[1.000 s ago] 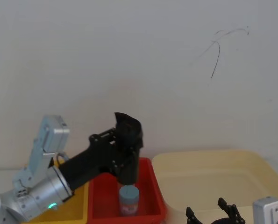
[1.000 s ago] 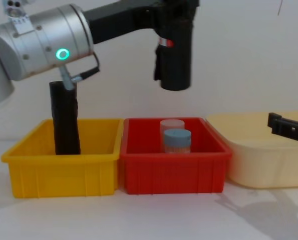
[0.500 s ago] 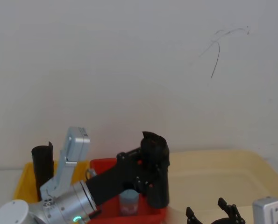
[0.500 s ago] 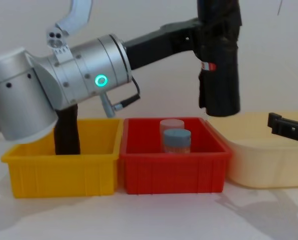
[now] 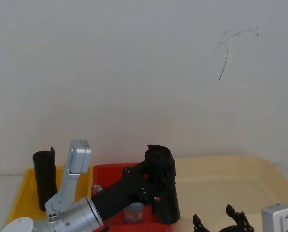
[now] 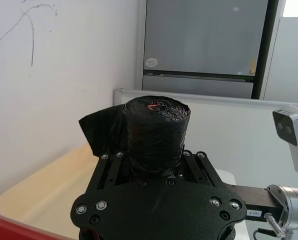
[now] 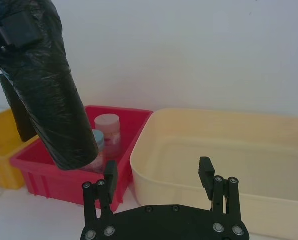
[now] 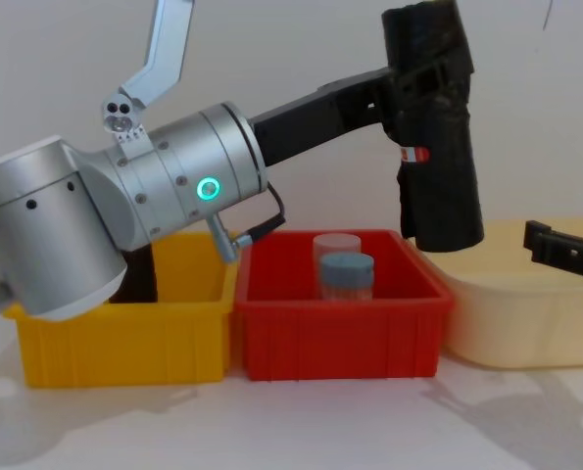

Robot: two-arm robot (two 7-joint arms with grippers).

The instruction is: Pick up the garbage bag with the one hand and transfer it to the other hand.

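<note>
The left pincer [image 6: 156, 174] was clenched around the garbage bag [image 8: 436, 147], high over the edge of the red bin [image 8: 335, 341], and the right pincer [image 7: 159, 174] hung open lower down.

Silver barrels, black claws: that is how I am built.

My left wrist [image 8: 173, 196] is a thick brushed-silver cylinder with a green ring light [image 8: 209, 189] set in it. Behind the ring light bulges a rounder silver joint [image 8: 31, 245] dotted with small dark holes. Just under the ring light loops a thin black cable [image 8: 264, 217], and above it stands a flat silver bracket [image 8: 164, 49] with small round lenses. Beyond the ring light runs my left gripper [image 8: 420, 98], matt black, its base plate [image 6: 159, 210] studded with bright screws [image 6: 101, 205]. My right gripper [image 7: 158, 172] is black too, with slim notched fingers [image 7: 205, 172], a small white printed sticker [image 6: 254, 213] and a pale grey camera box [image 6: 290, 129].
</note>
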